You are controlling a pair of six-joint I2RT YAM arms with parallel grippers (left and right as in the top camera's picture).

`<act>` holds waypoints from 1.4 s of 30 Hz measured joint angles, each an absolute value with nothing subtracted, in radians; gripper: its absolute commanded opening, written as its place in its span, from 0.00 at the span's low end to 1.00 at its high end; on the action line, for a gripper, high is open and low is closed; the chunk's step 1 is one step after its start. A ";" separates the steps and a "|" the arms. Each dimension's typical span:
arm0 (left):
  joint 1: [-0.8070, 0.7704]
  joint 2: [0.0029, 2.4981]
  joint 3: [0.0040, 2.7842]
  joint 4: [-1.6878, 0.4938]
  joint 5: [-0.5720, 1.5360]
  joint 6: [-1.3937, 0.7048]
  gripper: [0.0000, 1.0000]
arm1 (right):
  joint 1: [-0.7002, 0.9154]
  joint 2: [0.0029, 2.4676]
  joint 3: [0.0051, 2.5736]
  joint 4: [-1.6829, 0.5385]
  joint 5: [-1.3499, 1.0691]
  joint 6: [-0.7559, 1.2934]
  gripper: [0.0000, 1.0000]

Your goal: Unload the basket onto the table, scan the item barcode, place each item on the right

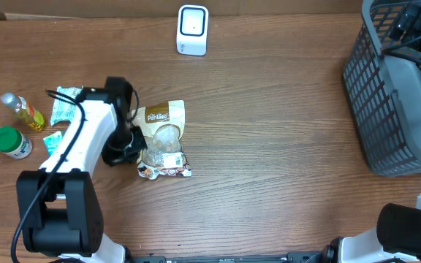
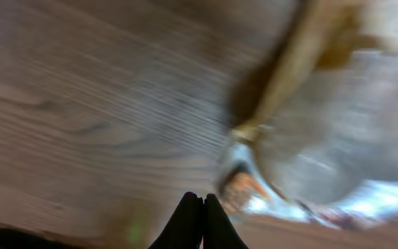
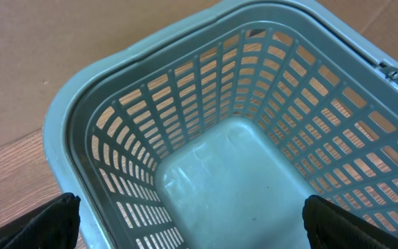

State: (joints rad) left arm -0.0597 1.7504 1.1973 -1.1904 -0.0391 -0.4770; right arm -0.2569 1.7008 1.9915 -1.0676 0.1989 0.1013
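Overhead: the snack bag [image 1: 165, 139] lies flat on the desk [image 1: 269, 146]. Its long axis runs away from the robot, with the labelled end toward the scanner [image 1: 193, 29]. The left arm [image 1: 79, 142] reaches forward, its wrist bent down at the bag's left edge.

Left wrist: the view is blurred. The left jaws are clenched tip to tip on nothing, and the bag is just to their right.

Right wrist: the right jaws are spread wide above the basket [image 3: 226, 173].
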 measured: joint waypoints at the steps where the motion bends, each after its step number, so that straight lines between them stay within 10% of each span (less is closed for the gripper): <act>1: -0.067 1.750 1.167 -1.164 -0.063 -0.489 0.04 | -0.257 1.701 1.991 -1.068 0.199 0.101 1.00; 22: -0.071 1.750 1.114 -1.131 0.285 -0.343 0.05 | -0.257 1.701 1.991 -1.068 0.199 0.101 1.00; 31: -0.031 1.750 1.158 -1.036 0.309 -0.357 0.59 | -0.257 1.701 1.991 -1.068 0.199 0.101 1.00; 42: -0.043 1.750 1.151 -0.831 0.294 -0.574 0.64 | -0.257 1.701 1.991 -1.068 0.199 0.101 1.00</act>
